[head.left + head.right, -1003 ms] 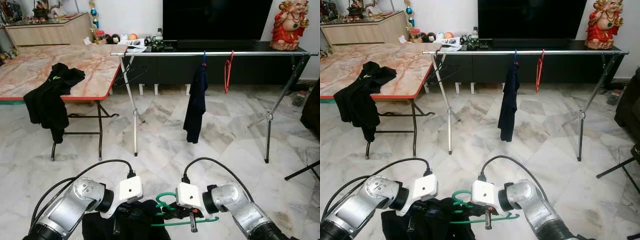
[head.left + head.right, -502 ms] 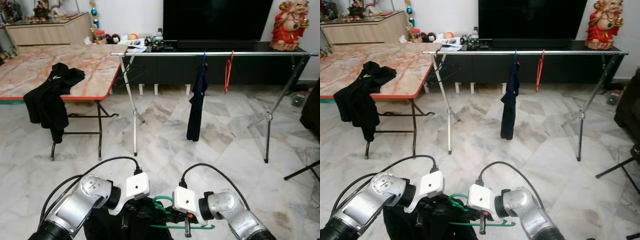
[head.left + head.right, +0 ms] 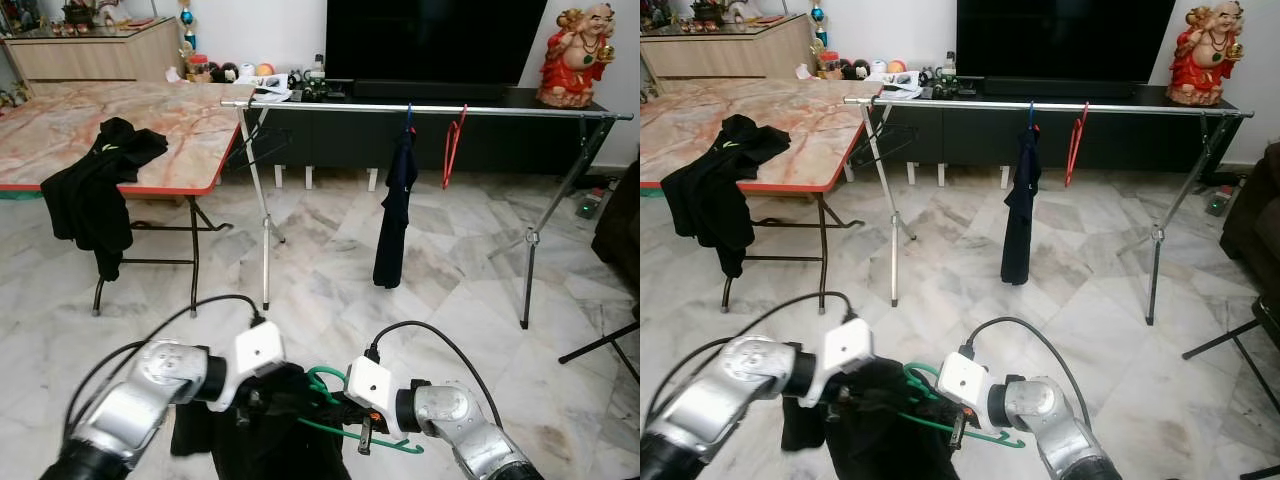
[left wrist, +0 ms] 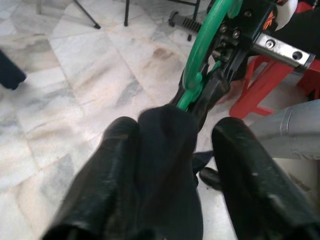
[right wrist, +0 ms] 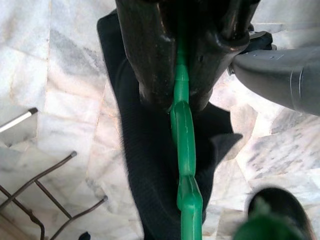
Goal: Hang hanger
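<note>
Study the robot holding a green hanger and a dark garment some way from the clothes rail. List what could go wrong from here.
1. The right hand pinches only the thin bar of the green hanger; it may twist or slip.
2. The dark garment looks bunched between the left hand's open fingers and could slide off the hanger.
3. The rail already carries a dark shirt and a red hanger that could snag.

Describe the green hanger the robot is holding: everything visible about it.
The green hanger looks like thin moulded plastic, with a curved hook at the top and a slim bar below. The right gripper is shut on its ridged bar, fingers pressed to either side. A black garment is draped on it, and the left gripper is open around that cloth just beside the hanger's neck. It is held low before the robot, tilted, above the marble floor, well short of the clothes rail.
</note>
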You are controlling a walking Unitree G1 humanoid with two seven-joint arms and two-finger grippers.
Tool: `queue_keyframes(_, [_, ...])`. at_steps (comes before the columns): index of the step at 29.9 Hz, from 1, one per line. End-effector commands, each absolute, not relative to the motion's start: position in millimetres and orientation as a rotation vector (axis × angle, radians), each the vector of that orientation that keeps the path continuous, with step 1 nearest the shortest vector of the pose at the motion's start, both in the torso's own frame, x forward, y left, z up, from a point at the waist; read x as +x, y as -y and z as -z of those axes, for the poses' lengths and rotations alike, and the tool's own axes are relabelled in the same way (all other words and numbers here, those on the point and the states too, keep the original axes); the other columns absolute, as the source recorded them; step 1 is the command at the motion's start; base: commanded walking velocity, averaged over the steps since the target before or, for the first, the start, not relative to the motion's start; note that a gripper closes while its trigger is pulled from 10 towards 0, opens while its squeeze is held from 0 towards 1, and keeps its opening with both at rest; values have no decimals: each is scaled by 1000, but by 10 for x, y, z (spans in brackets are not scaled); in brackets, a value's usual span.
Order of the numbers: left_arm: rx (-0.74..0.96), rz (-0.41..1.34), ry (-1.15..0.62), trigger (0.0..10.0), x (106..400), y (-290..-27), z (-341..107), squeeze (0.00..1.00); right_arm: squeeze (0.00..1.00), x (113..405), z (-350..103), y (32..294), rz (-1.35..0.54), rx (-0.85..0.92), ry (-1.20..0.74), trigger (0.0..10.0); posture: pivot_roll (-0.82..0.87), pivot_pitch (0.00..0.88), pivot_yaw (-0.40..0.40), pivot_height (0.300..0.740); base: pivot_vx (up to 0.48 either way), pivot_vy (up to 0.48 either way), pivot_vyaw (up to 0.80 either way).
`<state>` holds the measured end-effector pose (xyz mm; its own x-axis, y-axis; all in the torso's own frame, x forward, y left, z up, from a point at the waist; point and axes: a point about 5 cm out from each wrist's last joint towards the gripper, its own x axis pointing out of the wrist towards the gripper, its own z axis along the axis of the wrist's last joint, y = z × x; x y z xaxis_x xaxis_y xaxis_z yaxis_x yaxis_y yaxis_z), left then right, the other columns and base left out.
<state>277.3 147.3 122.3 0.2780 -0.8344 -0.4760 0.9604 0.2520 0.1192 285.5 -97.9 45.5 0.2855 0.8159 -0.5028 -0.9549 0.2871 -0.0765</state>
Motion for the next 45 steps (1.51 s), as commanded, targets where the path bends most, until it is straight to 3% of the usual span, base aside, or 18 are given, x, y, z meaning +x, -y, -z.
queue_keyframes(1, [417,1248,-337,10000,2756,-1497,-1244,1000,0,2860,-471,962,-1217,-366,-389,0,98,0,-31,740,0,0,0])
queue_keyframes(8, [338,1194,-273,10000,2771,-1491,-1348,1000,0,2845,-399,915,-1210,-401,-418,0,91,0,-25,740,0,0,0])
queue_keyframes(14, [292,1076,-224,10000,2721,-1524,-1299,1000,0,3034,-451,894,-1026,-389,-396,0,116,0,-43,740,0,0,0])
queue_keyframes(16, [288,1030,-211,10000,2749,-1524,-1285,0,0,3054,-445,896,-1005,-403,-402,0,117,0,-45,740,0,0,0])
queue_keyframes(20, [287,974,-192,10000,2802,-1507,-1271,0,0,3133,-484,907,-922,-370,-393,0,121,0,-47,740,0,0,0])
queue_keyframes(28, [279,850,-193,10000,2935,-1218,-1079,0,0,3222,-543,862,-856,-327,-369,0,113,0,-52,740,0,0,0])
queue_keyframes(39, [243,560,-129,10000,3148,-1188,-1076,0,0,3411,-694,969,-676,-233,-340,0,114,0,-55,740,0,0,0])
queue_keyframes(45, [266,558,-163,10000,3138,-1128,-982,0,0,3455,-769,930,-648,-174,-314,0,107,0,-48,740,0,0,0])
